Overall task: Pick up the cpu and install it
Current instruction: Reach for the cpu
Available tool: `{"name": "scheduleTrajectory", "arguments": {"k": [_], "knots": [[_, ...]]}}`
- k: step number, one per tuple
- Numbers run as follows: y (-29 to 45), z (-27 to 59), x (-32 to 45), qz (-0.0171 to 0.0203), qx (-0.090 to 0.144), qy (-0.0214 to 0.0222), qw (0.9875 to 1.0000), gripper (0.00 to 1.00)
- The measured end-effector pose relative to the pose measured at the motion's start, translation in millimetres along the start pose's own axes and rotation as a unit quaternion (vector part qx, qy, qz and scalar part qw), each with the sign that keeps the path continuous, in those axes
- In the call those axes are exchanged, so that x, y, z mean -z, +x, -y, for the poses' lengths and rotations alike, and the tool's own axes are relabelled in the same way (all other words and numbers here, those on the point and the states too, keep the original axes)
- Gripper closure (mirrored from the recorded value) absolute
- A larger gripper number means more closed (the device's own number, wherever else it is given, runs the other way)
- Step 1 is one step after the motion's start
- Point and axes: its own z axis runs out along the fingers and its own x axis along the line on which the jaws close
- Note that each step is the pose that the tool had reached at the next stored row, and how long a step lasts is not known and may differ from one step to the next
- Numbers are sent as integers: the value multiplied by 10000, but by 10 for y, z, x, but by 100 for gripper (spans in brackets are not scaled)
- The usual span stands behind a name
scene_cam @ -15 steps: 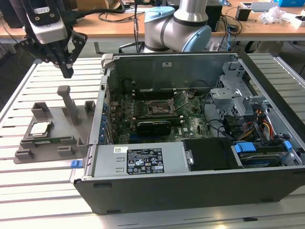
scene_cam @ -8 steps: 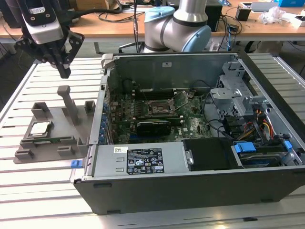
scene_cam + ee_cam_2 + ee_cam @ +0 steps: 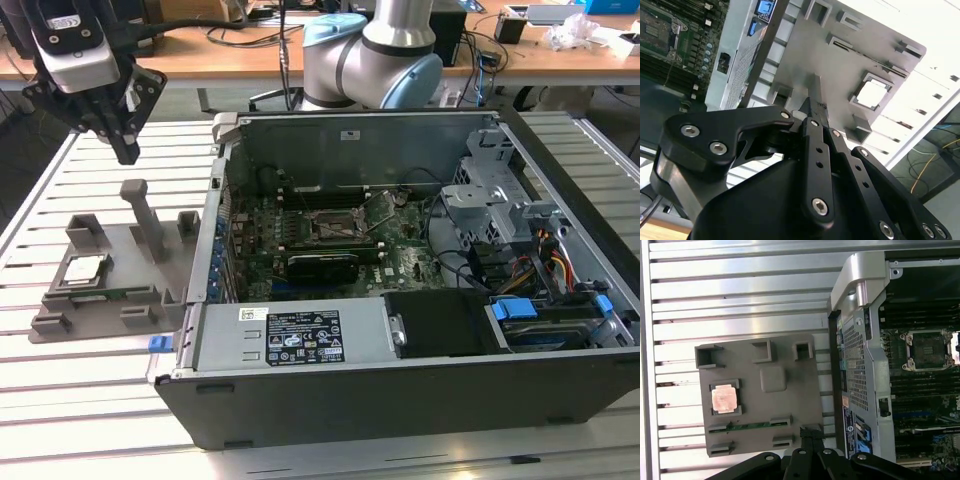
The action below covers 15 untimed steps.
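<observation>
My hand hangs high over the grey plate, pointing down, fingers pinched together, empty. The cpu lies in the plate's pocket.

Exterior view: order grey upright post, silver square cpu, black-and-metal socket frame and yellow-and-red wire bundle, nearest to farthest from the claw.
1. Grey upright post, just below the claw.
2. Silver square cpu, lower on the exterior view's left.
3. Black-and-metal socket frame, mid-picture.
4. Yellow-and-red wire bundle, far on the exterior view's right.
</observation>
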Motion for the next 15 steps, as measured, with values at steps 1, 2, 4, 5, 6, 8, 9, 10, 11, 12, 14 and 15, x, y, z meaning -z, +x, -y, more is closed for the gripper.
{"name": "scheduleTrajectory", "arguments": {"k": [1, 2, 4, 5, 6, 8, 9, 10, 11, 12, 14, 15], "knots": [[8, 1, 0, 0, 0, 0, 10000, 89], [16, 1, 0, 0, 0, 0, 10000, 89], [40, 3, 0, 0, 0, 0, 10000, 89], [52, 4, 1, 0, 0, 0, 10000, 89], [60, 5, 1, 0, 0, 0, 10000, 89], [80, 6, 1, 0, 0, 0, 10000, 89], [90, 7, 1, 0, 0, 0, 10000, 89], [104, 8, 1, 0, 0, 0, 10000, 89], [114, 9, 1, 0, 0, 0, 10000, 89], [127, 10, 1, 0, 0, 0, 10000, 89], [137, 10, 2, 0, 0, 0, 10000, 89], [143, 11, 2, 0, 0, 0, 10000, 89]]}}
